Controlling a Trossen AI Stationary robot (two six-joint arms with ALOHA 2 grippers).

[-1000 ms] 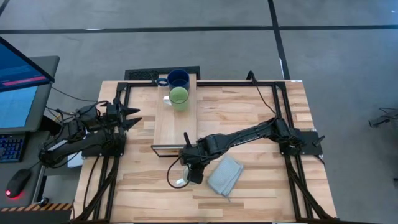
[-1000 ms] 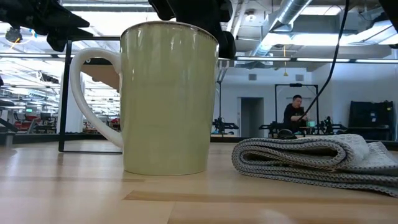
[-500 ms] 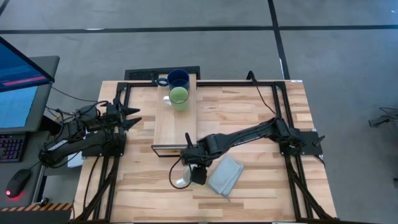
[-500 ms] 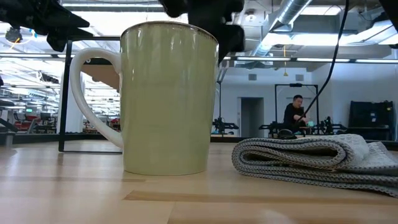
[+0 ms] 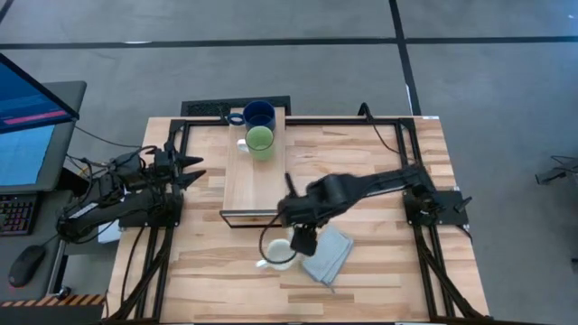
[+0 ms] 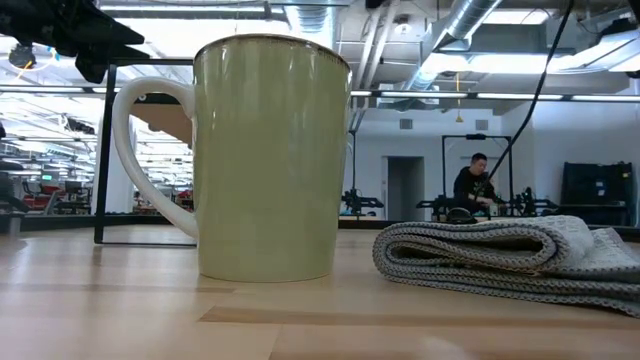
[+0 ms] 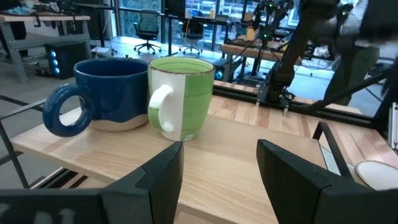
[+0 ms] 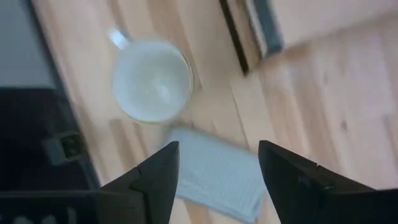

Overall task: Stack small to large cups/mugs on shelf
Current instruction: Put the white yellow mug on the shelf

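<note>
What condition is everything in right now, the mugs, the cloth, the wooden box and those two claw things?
Dark blue mug: upright on the shelf, at its far end.
Green mug: upright on the shelf, beside the blue one.
White mug: upright on the table, not held.
Cloth: folded, lying next to the white mug.
Shelf: flat on the table, near part of its top bare.
Left gripper: open, empty.
Right gripper: open, empty, above the table.

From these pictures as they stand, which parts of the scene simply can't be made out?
- Inside the shelf: the high view shows only its plank top.
- The dark blue mug and green mug: the left wrist view sits only just above their rims, so their insides are mostly hidden there.
- The white mug and grey cloth: blurred in the right wrist view.
- The person in the low view: too small to tell what they are doing.
</note>
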